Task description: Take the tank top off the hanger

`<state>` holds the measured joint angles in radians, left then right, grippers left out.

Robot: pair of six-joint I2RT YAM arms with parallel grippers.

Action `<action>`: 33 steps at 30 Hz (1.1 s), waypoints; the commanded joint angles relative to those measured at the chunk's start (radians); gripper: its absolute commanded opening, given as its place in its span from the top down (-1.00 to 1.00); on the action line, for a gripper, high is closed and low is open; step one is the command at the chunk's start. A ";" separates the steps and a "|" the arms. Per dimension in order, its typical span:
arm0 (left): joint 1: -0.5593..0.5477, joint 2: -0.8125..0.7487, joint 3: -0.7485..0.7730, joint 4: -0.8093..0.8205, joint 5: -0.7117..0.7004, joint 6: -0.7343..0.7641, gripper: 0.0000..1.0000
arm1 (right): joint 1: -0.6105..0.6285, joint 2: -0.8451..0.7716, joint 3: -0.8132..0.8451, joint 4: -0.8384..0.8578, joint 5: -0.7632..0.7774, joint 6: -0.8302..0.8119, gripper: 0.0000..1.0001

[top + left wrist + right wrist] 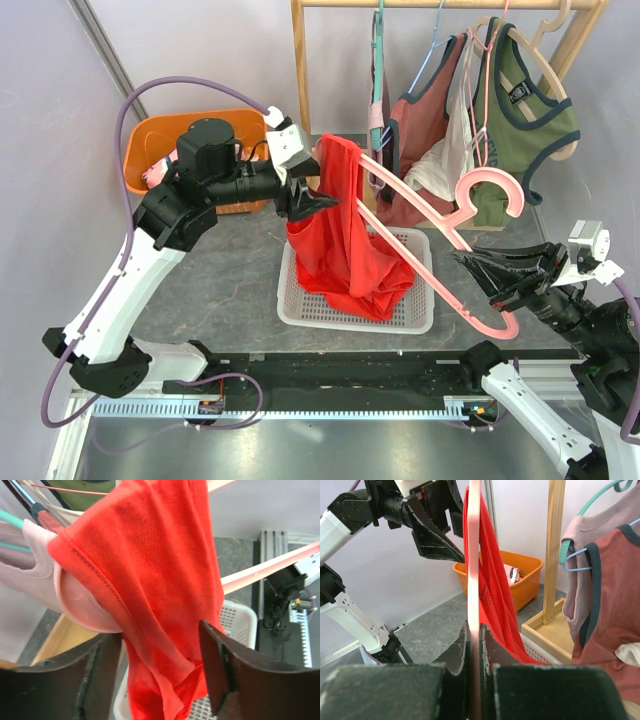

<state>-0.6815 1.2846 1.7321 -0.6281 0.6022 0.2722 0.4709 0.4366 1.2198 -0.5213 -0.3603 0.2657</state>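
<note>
Right tool [468, 262] pinches hanger [474, 555]; tank top [340, 240] droops over basket [420, 322].

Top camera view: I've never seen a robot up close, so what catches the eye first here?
The bright red tank top stands out, draped over a pink hanger above a white basket at mid-table. The right gripper pinches the hanger from the right, while the left gripper stands open around the cloth near its top.

Ribbed cloth tank top [150, 580], seemingly plastic hanger [474, 580].
</note>
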 commanded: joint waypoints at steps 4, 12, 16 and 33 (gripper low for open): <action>-0.021 0.018 0.057 0.027 0.004 -0.011 0.48 | 0.000 0.027 -0.023 0.090 -0.009 0.009 1.00; -0.021 0.004 0.106 0.031 -0.059 -0.008 0.91 | -0.002 0.005 0.003 -0.026 0.020 -0.019 1.00; -0.020 -0.025 0.141 0.024 -0.103 0.018 0.96 | -0.002 -0.015 0.024 -0.117 0.058 -0.033 1.00; -0.004 0.007 0.176 0.061 -0.185 0.030 0.96 | 0.000 -0.007 0.322 -0.502 0.269 -0.016 1.00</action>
<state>-0.6888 1.2766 1.9472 -0.6182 0.3943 0.3084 0.4709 0.4229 1.4349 -0.9710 -0.2554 0.2356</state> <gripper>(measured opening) 0.033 0.058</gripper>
